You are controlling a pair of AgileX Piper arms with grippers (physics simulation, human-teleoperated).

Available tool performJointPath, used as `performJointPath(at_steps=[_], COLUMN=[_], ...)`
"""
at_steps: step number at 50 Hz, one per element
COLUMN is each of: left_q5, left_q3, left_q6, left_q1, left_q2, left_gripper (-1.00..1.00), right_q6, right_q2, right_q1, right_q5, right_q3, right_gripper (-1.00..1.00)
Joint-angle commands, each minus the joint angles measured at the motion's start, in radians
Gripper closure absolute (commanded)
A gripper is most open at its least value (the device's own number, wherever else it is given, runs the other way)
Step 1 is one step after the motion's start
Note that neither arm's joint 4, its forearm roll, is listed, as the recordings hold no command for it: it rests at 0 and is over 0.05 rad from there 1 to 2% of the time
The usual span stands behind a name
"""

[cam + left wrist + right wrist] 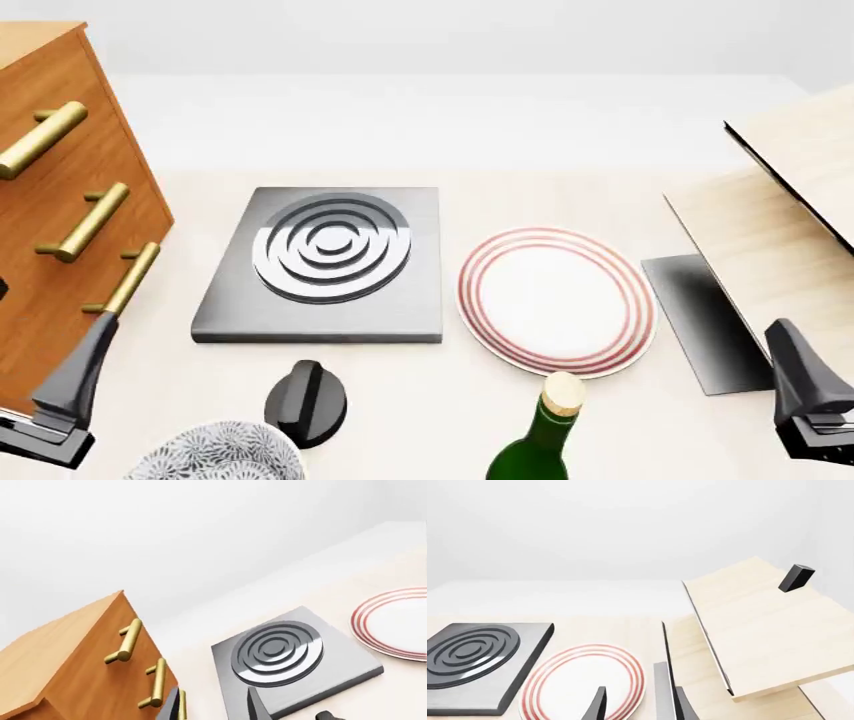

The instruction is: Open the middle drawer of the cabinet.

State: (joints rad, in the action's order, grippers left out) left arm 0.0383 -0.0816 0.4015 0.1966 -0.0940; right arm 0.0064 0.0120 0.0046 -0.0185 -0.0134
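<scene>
Middle drawer (60,215), an orange-brown wooden box front with 1 brass cylindrical bar handle (84,222), sits 2nd of 3 alike fronts in the tall orange-brown wooden cabinet (40,290) at the far left of the table in the front view; we judge it fully closed, since all 3 fronts lie flush. We see the left gripper (60,400) low at the left edge, just beside the cabinet's lower front, with its dark fingers pointing up toward the handles; the left wrist view shows 2 fingertips set apart, so its jaws are spread and hold nothing. We judge this posture as an approach: the handle is not yet between the fingers. The right gripper (807,400) rests at the lower right near the pale wooden box with black edge (787,215), well apart from the cabinet; its fingers also appear spread and empty, kept clear of the work. A grey square stove plate with concentric rings (327,262), a white plate with red rim rings (557,300), a black knob (306,400), a green bottle with cork (541,440) and a patterned bowl (220,455) occupy the table between the arms.
</scene>
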Motion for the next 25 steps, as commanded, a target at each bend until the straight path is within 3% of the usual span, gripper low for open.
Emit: performJointPath(at_steps=[1,6,11,25], left_q5=[0.080,0.125,0.150,0.310], left_q3=[-0.037,-0.045,-0.067,-0.094], left_q6=[0.153,0.228,0.245,0.400], left_q1=[0.056,0.087,0.094,0.156], left_q2=[-0.122,-0.176,-0.226,-0.419], left_gripper=[-1.00,-1.00,-1.00,-1.00], right_q6=[-0.002,-0.002,-0.002,-0.002], right_q2=[-0.001,-0.001,-0.001,-0.002], right_q1=[0.002,0.002,0.002,0.002], right_q5=[0.004,0.004,0.004,0.004], right_q3=[0.003,0.003,0.003,0.003], right_gripper=[-1.00,-1.00,-1.00,-1.00])
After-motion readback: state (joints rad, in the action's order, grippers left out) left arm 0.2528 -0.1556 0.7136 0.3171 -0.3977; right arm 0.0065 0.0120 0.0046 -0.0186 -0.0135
